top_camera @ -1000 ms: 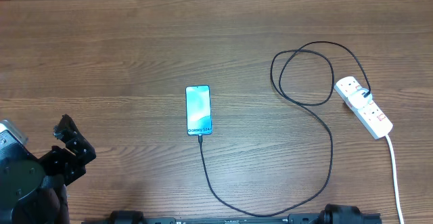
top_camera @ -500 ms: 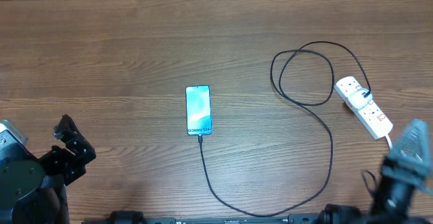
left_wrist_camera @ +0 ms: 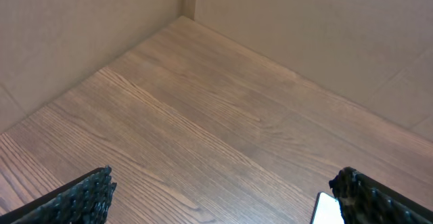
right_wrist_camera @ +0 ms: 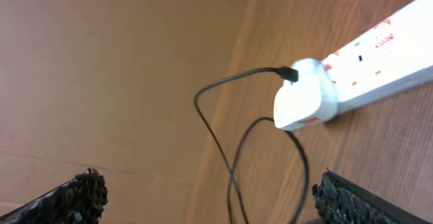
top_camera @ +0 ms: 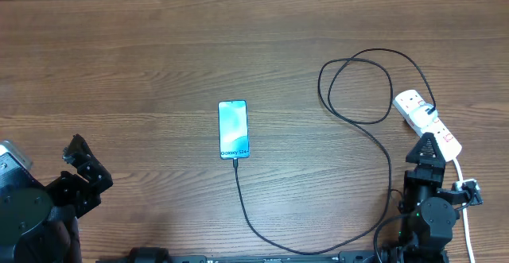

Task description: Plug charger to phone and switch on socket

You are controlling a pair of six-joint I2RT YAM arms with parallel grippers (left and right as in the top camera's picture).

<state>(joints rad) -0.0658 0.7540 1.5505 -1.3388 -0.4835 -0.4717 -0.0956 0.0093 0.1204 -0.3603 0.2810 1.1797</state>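
The phone (top_camera: 233, 129) lies mid-table with its blue-teal screen up; a corner of it shows in the left wrist view (left_wrist_camera: 326, 209). The black charger cable (top_camera: 374, 120) runs from the phone's near end, loops right and ends at a white adapter in the white power strip (top_camera: 429, 126). The right wrist view shows the cable (right_wrist_camera: 226, 126) entering the adapter on the strip (right_wrist_camera: 379, 55). My right gripper (top_camera: 428, 153) is open just in front of the strip, holding nothing. My left gripper (top_camera: 79, 168) is open at the near left, far from everything.
The strip's thick white cord (top_camera: 464, 207) runs toward the near right edge beside my right arm. Brown cardboard walls (left_wrist_camera: 284, 21) stand behind the wooden table (top_camera: 143, 56).
My right arm has come into the overhead view from the near right edge and moved up to just in front of the power strip. The left arm, phone and cable have not moved.
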